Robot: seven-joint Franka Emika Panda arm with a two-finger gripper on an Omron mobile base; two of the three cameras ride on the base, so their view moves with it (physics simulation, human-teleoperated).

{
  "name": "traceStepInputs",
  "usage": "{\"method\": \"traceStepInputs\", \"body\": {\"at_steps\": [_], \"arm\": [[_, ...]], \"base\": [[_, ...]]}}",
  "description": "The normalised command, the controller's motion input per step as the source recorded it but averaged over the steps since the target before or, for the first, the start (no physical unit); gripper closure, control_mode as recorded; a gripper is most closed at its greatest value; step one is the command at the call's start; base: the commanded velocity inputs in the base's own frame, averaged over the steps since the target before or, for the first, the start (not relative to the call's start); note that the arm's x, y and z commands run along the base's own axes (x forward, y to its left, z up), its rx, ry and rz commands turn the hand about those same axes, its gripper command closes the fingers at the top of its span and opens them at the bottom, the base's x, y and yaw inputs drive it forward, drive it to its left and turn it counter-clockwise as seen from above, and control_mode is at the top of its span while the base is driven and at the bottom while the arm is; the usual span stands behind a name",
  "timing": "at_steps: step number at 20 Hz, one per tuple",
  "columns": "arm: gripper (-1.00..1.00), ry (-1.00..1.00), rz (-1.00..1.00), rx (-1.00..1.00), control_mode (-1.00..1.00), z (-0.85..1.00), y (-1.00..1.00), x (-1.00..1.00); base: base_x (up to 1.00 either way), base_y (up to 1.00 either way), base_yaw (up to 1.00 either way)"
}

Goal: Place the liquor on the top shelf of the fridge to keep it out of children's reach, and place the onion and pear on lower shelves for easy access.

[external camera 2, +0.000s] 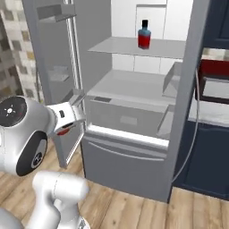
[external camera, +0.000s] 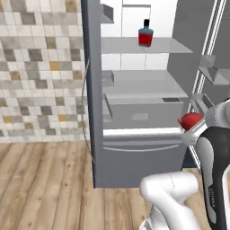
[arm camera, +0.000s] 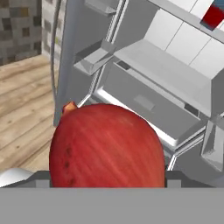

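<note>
While the squat blue liquor bottle (external camera: 145, 35) with its red label is seen upright on the pale translucent top shelf (external camera: 170, 45) of the tall grey fridge (external camera 2: 134, 156), the round red onion (arm camera: 107, 146) is held between the widely parted jaws of the gripper (external camera: 192, 123), outside the lower compartment.

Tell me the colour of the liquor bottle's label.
Red, on the blue liquor bottle with a black cap, standing on the top shelf; clearest in the left base view.
</note>
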Motion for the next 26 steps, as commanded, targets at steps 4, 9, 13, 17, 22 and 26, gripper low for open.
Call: {"method": "traceStepInputs", "body": {"at_steps": [4, 9, 13, 17, 22, 26], "arm": [[1.0, 0.0, 0.0, 0.0, 1.0, 0.0, 0.0, 0.0], [1.0, 0.0, 0.0, 0.0, 1.0, 0.0, 0.0, 0.0], [1.0, 0.0, 0.0, 0.0, 1.0, 0.0, 0.0, 0.0], [1.0, 0.0, 0.0, 0.0, 1.0, 0.0, 0.0, 0.0], [1.0, 0.0, 0.0, 0.0, 1.0, 0.0, 0.0, 0.0], [1.0, 0.0, 0.0, 0.0, 1.0, 0.0, 0.0, 0.0]], "base": [[0.36, 0.01, -0.44], [0.38, 0.12, -0.4], [0.51, 0.28, -0.28], [0.82, 0.05, -0.08], [0.87, 0.0, 0.01], [0.81, 0.0, 0.03]]}}
